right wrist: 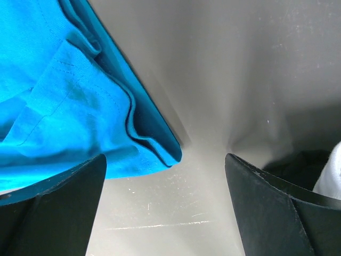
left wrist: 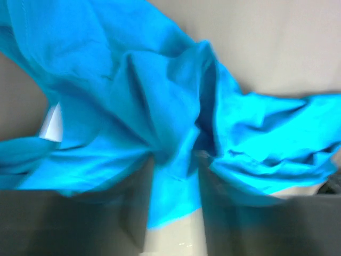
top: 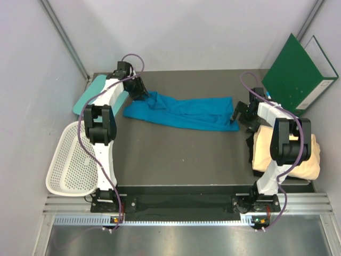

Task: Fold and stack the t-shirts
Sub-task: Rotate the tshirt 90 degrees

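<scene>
Left wrist view, left gripper (left wrist: 176, 178) jaws narrow, pinching fold of blue t-shirt (left wrist: 96, 80), right gripper (right wrist: 165, 160) spread wide, just beside shirt's end corner

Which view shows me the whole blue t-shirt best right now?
Top external: the blue t-shirt lies stretched out, both ends visible. Left wrist shows only bunched folds, with cloth between the fingers of the left hand. Right wrist shows just one folded corner by the open right hand.

White basket (top: 66, 160), teal board (top: 84, 100), perhaps green binder (top: 298, 72)
</scene>
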`<action>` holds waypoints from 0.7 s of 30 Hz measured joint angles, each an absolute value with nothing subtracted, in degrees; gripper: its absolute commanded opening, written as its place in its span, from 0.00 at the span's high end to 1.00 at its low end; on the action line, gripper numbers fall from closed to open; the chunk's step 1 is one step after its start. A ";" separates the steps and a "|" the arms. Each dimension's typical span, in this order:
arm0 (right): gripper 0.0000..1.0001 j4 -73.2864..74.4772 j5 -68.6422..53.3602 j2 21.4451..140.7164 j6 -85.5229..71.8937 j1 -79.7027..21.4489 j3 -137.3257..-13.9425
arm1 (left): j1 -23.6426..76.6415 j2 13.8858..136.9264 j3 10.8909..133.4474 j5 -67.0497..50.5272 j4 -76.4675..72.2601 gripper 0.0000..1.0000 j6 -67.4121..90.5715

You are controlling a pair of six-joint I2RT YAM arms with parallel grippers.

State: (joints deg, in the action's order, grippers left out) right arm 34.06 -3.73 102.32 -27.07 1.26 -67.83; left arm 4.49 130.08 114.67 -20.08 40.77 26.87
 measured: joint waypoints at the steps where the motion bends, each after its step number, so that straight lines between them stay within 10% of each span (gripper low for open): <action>1: 0.08 34.02 -3.79 102.32 -27.07 1.26 -67.83 | 4.51 129.86 114.87 -20.10 40.97 0.20 26.87; 3: 0.07 33.95 -3.99 102.32 -27.07 1.26 -67.83 | 4.56 129.78 115.22 -19.55 41.50 0.01 26.63; 21: 0.07 34.26 -4.19 102.54 -26.96 1.26 -69.56 | 1.10 122.54 102.96 -0.97 48.10 0.01 21.87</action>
State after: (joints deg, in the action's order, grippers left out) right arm 34.26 -4.19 102.54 -26.96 1.26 -69.56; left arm 1.10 122.54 102.96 -0.97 48.10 21.87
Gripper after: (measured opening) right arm 0.928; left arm 0.987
